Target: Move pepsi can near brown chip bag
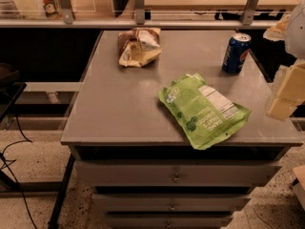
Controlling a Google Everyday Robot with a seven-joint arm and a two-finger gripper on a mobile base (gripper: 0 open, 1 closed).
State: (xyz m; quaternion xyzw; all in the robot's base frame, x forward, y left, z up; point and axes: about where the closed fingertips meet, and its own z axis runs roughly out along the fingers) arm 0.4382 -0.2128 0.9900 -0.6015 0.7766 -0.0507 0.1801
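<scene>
The pepsi can point(236, 53) stands upright near the far right corner of the grey table point(114, 109). The brown chip bag point(138, 46) lies crumpled at the far middle-left of the table, well apart from the can. My gripper point(282, 104), cream-coloured, hangs at the right edge of the view, over the table's right side, to the right of and nearer than the can, touching nothing.
A larger lime-green bag point(204, 109) lies flat at the front right of the table, between the can and the front edge. A rail with glass panels point(139, 6) runs behind the table. Drawers point(176, 175) are below the tabletop. Cables point(9, 161) lie on the floor at left.
</scene>
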